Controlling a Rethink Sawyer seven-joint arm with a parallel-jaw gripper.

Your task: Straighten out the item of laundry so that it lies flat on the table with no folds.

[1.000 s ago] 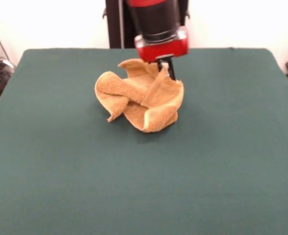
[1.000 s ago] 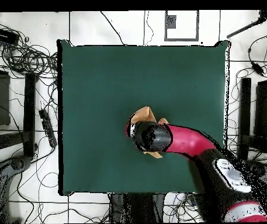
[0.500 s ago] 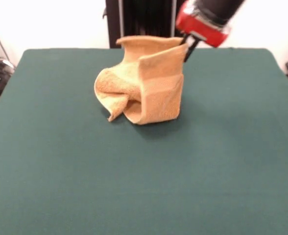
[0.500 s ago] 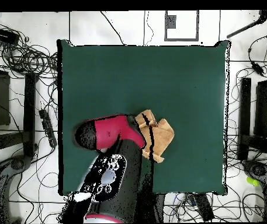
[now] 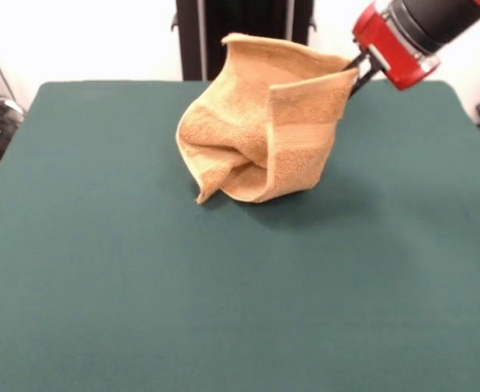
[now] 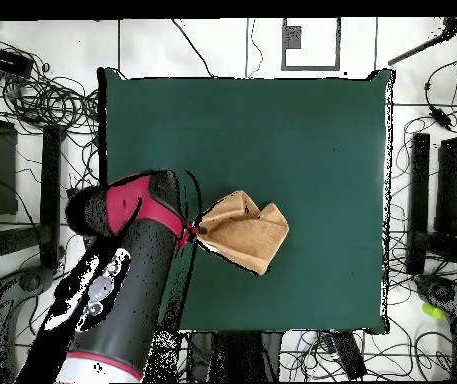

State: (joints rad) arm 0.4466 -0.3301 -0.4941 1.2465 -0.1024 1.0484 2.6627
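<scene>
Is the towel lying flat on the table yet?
No: in the front view the towel stands bunched and folded, one corner lifted by the pincer, with only its lower folds resting on the table.

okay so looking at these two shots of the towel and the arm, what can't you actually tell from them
- Front view: the tool meets the towel at a raised corner; its tips are too small to show how they stand.
- Overhead view: the same contact point is half under the arm's red head.
- Both views: the towel's inner folds and underside are hidden by its own cloth.
- Front view: most of the arm is cut off by the top right edge.
- Overhead view: part of the table is hidden under the arm.
</scene>
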